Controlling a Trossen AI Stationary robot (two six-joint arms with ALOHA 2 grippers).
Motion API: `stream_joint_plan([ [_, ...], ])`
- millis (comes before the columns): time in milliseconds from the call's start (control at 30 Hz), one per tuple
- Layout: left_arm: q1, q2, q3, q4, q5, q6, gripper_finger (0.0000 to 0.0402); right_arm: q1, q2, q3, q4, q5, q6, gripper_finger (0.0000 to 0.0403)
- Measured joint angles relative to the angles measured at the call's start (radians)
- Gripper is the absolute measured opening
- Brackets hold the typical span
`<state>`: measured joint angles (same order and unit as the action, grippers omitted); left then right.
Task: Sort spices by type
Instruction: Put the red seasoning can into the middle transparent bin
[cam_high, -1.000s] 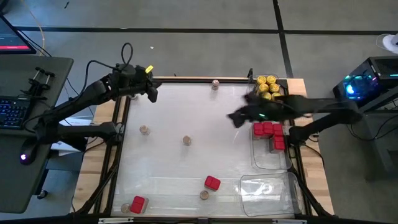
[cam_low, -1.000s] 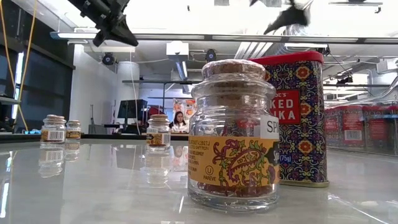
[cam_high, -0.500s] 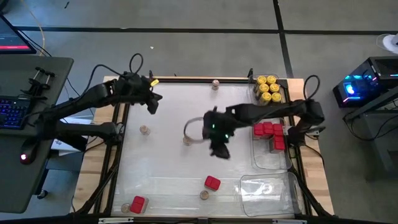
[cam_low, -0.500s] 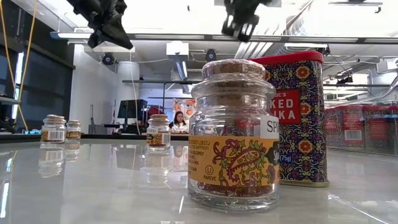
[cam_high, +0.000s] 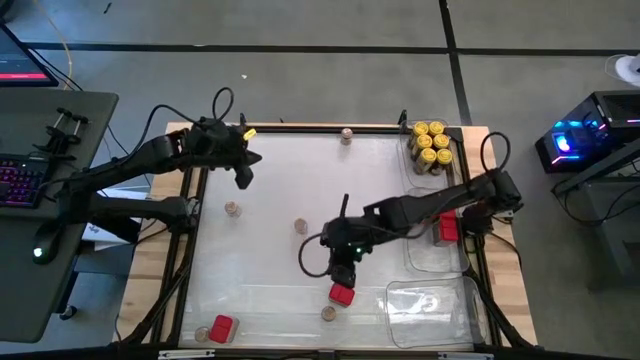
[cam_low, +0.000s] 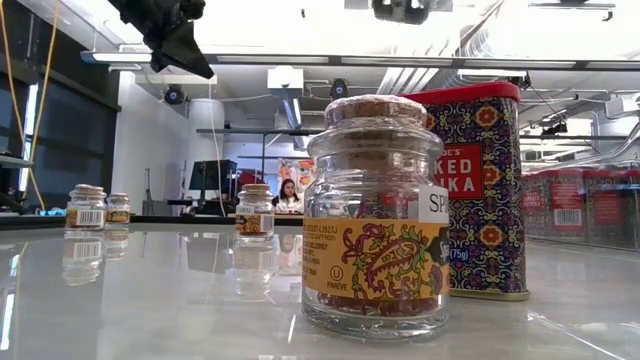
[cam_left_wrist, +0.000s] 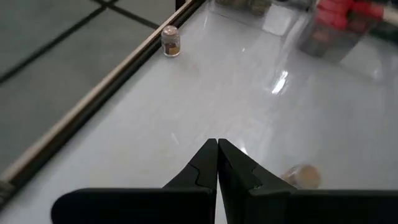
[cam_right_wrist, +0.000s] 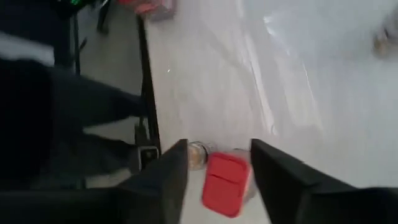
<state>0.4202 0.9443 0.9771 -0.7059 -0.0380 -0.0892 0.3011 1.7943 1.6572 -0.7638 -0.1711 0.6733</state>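
My right gripper (cam_high: 342, 272) is open and hangs above a loose red tin (cam_high: 342, 294) near the table's near edge. In the right wrist view the tin (cam_right_wrist: 226, 183) stands upright on the table below and between the two fingers, apart from them. A cork-topped jar (cam_high: 327, 313) stands just beside the tin. In the low view the gripper (cam_low: 404, 10) is well above the tin (cam_low: 480, 190). My left gripper (cam_high: 243, 172) is shut and empty, in the air at the far left. More cork-topped jars (cam_high: 299, 226) and another red tin (cam_high: 222, 326) stand loose on the table.
At the far right, jars with yellow lids (cam_high: 430, 143) fill a clear tray, and red tins (cam_high: 447, 228) stand in the tray beside it. Another clear tray (cam_high: 430, 310) lies at the near right. A person (cam_low: 289, 195) sits far behind the table.
My right gripper has swung from the red tins' tray at the right toward the table's left and then toward the near edge. It now hangs over the loose red tin. My left gripper has drifted a little toward the near edge.
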Motion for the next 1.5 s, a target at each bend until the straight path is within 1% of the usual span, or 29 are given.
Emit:
stream_joint_plan([
  [100,0.014,0.007,0.0,0.002,0.003,0.117,0.0,0.049,0.006,0.0,0.002,0.004,0.159,0.0242],
  [167,0.029,0.016,0.0,0.006,0.004,0.177,0.0,0.082,0.016,0.0,0.003,-0.003,0.245,0.0274],
  [233,0.04,0.029,0.0,0.013,0.011,0.203,0.0,0.109,0.033,0.0,0.005,-0.003,0.3,0.0296],
  [300,0.051,0.046,0.0,0.01,0.036,0.204,0.0,0.126,0.052,-0.001,-0.001,-0.002,0.314,0.0307],
  [400,0.056,0.067,0.0,0.01,0.086,0.197,0.0,0.135,0.095,-0.001,-0.043,0.006,0.314,0.0311],
  [500,0.056,0.088,0.0,0.009,0.107,0.193,0.0,0.126,0.139,-0.002,-0.078,0.01,0.295,0.0311],
  [633,0.056,0.108,0.0,0.01,0.109,0.151,0.0,0.123,0.179,-0.002,-0.081,0.032,0.248,0.0311],
  [867,0.056,0.114,0.0,0.01,0.11,0.088,0.0,0.135,0.216,-0.002,-0.093,0.047,0.22,0.0311],
  [1167,0.056,0.114,0.0,0.014,0.107,0.04,0.0,0.154,0.224,-0.004,-0.125,0.134,0.14,0.0311],
  [1367,0.056,0.114,0.0,0.014,0.107,0.039,0.0,0.153,0.226,-0.004,-0.1,0.129,0.114,0.0311],
  [1500,0.056,0.114,0.0,0.014,0.107,0.039,0.0,0.153,0.241,-0.004,-0.055,0.065,0.111,0.0311],
])
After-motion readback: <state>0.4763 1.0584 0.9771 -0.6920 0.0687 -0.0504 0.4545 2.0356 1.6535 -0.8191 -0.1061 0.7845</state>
